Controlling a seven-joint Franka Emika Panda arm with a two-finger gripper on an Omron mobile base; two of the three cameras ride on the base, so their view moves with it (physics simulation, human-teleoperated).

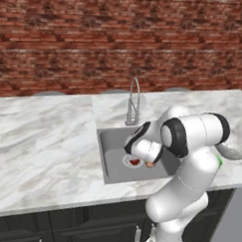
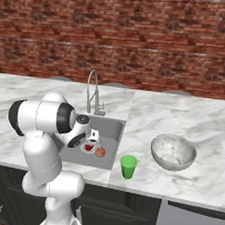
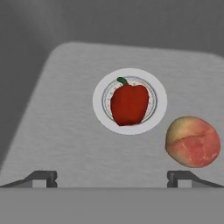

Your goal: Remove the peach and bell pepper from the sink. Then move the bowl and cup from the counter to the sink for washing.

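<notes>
The dark red bell pepper (image 3: pixel 129 105) lies on the round drain in the middle of the sink (image 3: pixel 65 131). Beside it, off the drain, rests the pale peach (image 3: pixel 193 141). My gripper (image 3: pixel 112 178) hangs open above the basin floor, with nothing between its fingertips (image 3: pixel 43 177). From the right base view the gripper (image 2: pixel 92 139) hovers just over the bell pepper (image 2: pixel 88 147) and the peach (image 2: pixel 100 152). The green cup (image 2: pixel 127 166) stands on the counter (image 2: pixel 169 121) near the sink's right front corner. To the cup's right sits the silvery bowl (image 2: pixel 173 152).
A tall arched chrome faucet (image 2: pixel 93 92) rises behind the sink (image 2: pixel 111 128). A brick wall (image 1: pixel 121 38) runs behind the counter (image 1: pixel 42 144), which stretches wide to the left. My arm's elbow (image 1: pixel 192 133) covers the sink's right side in the left base view.
</notes>
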